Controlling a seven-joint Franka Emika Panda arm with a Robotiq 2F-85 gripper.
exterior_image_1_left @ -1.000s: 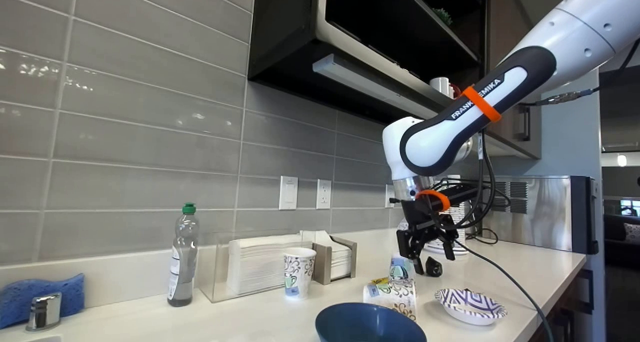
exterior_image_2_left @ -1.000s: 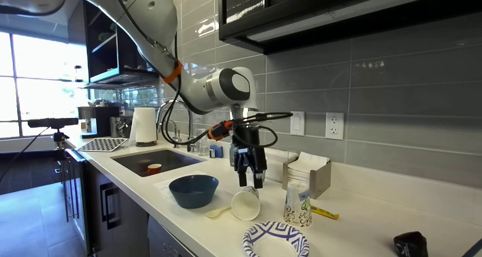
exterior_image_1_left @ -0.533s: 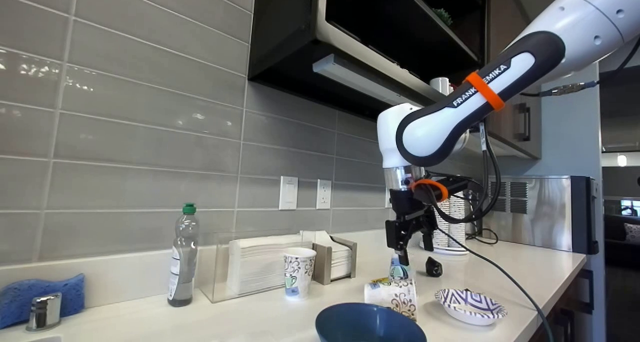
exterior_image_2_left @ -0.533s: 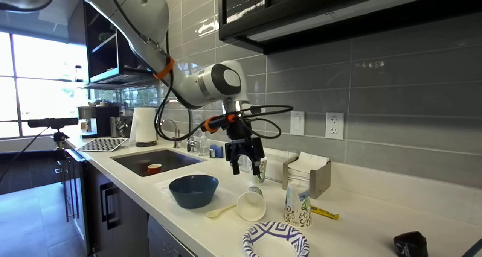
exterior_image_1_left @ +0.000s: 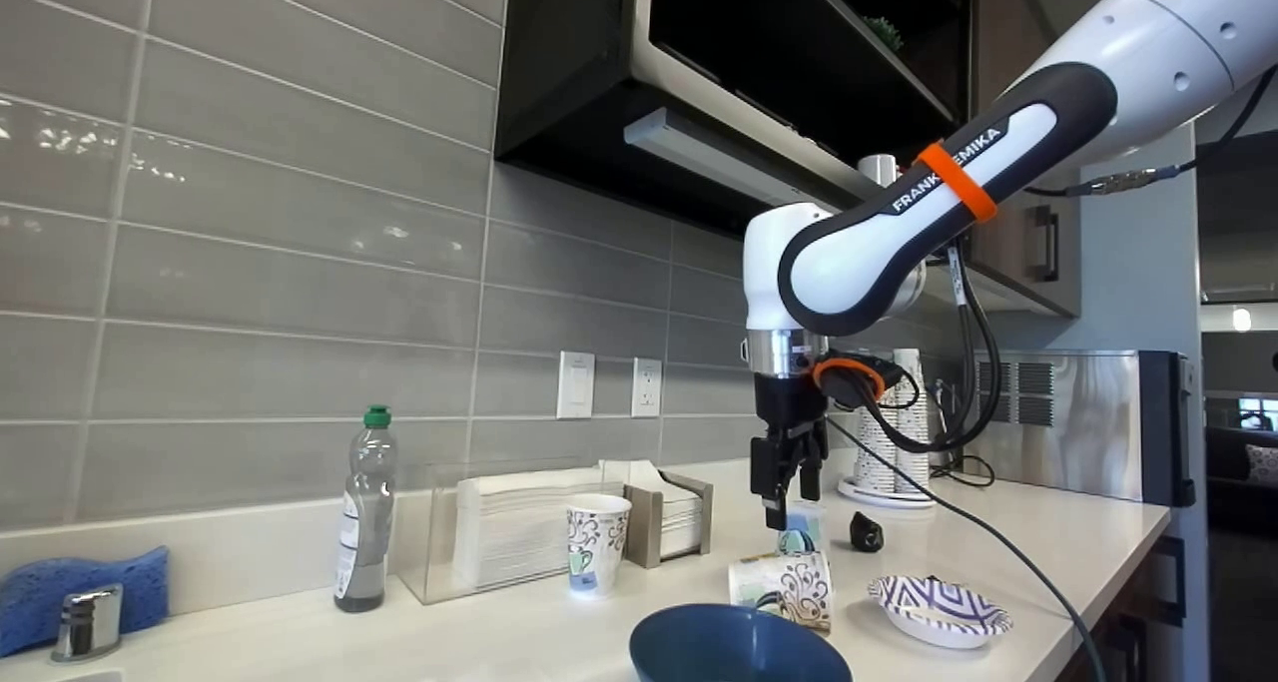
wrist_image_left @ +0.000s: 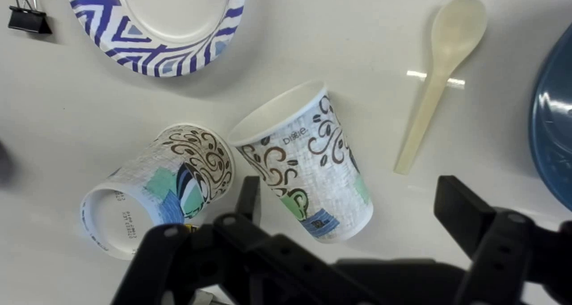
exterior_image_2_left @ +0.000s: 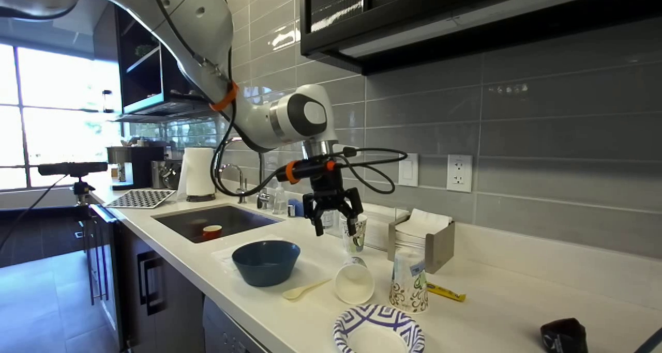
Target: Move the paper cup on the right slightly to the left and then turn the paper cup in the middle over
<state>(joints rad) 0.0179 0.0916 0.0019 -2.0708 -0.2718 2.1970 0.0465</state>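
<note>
The paper cup in the middle (wrist_image_left: pixel 308 171) lies on its side, mouth toward the patterned plate; an exterior view also shows this lying cup (exterior_image_2_left: pixel 355 284). Close by, the paper cup on the right (exterior_image_2_left: pixel 408 286) stands upside down, its base up in the wrist view. A third paper cup (exterior_image_1_left: pixel 598 542) stands upright by the napkins. My gripper (exterior_image_2_left: pixel 335 228) hangs above the counter, pointing down, with its fingers spread wide and holding nothing. From the wrist, the lying cup shows below and between the fingers (wrist_image_left: pixel 462 215), apart from them.
A blue bowl (exterior_image_2_left: pixel 266 262) and a pale spoon (wrist_image_left: pixel 447 59) lie to one side of the lying cup. The patterned plate (wrist_image_left: pixel 156 55) sits at the counter's front. A yellow packet (exterior_image_2_left: pixel 446 292) and the napkin holder (exterior_image_2_left: pixel 439 244) are near the upside-down cup.
The gripper has risen off the lying cup, shifted toward the sink and straightened from a tilt to pointing down. The lying cup has rolled a little toward the upside-down one.
</note>
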